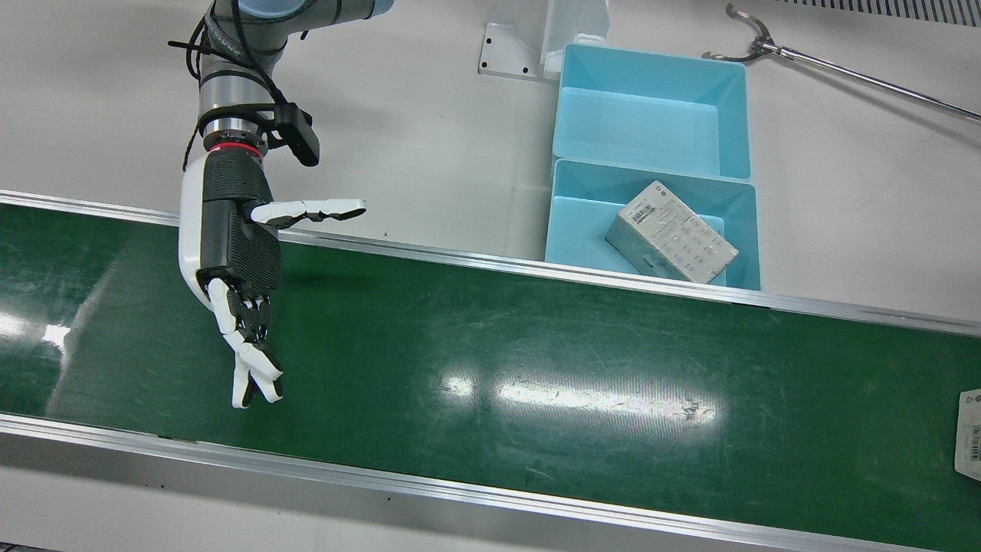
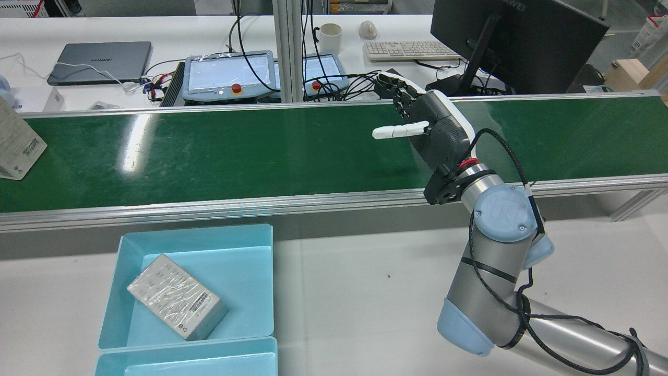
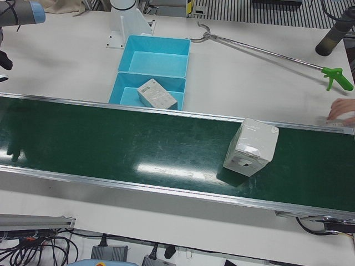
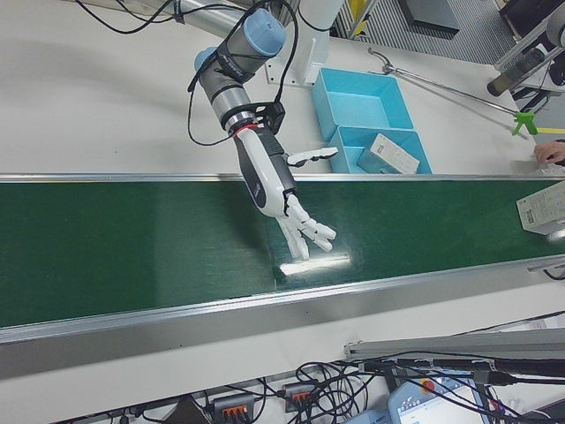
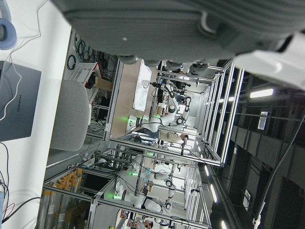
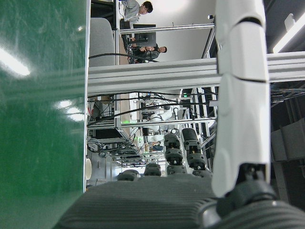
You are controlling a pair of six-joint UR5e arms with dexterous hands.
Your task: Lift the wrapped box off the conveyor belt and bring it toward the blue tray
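Right hand (image 1: 234, 268), fingers spread and empty, hovers over the green conveyor belt (image 1: 536, 360) at frame left; wrapped box (image 3: 250, 147) sits far right.

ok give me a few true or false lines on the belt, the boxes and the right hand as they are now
1. The right hand holds a box. False: it hangs open over the belt, fingers spread, holding nothing.
2. A wrapped box stands on the belt. True.
3. Both blue trays hold a box. False: the tray nearer the belt holds a box; the far tray holds none.
4. The box on the belt sits well away from the right hand. True: in the rear view it is at the belt's far end.
5. A long grabber tool lies on the table beyond the trays. True.
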